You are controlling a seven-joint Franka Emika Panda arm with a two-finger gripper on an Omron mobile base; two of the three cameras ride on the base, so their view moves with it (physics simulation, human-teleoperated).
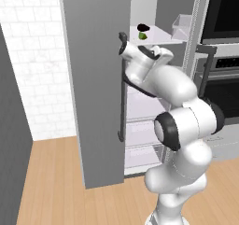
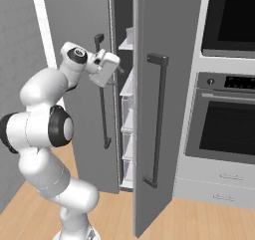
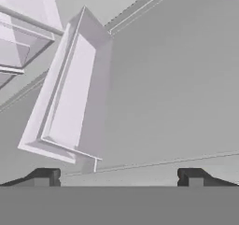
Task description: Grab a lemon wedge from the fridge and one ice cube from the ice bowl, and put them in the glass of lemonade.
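Fridge (image 1: 95,102) door ajar, lemon wedge (image 1: 143,35) near its shelf's front edge; tool (image 3: 119,176) spread wide, gripping nothing.

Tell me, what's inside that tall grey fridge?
Inside the fridge, a shelf holds the lemon wedge beside a small black lump; clear drawers sit below. The doors hide the rest.

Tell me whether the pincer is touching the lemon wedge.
Apart. The left base view shows the lemon wedge on a fridge shelf, with the pincer lower and to its right, clear space between.
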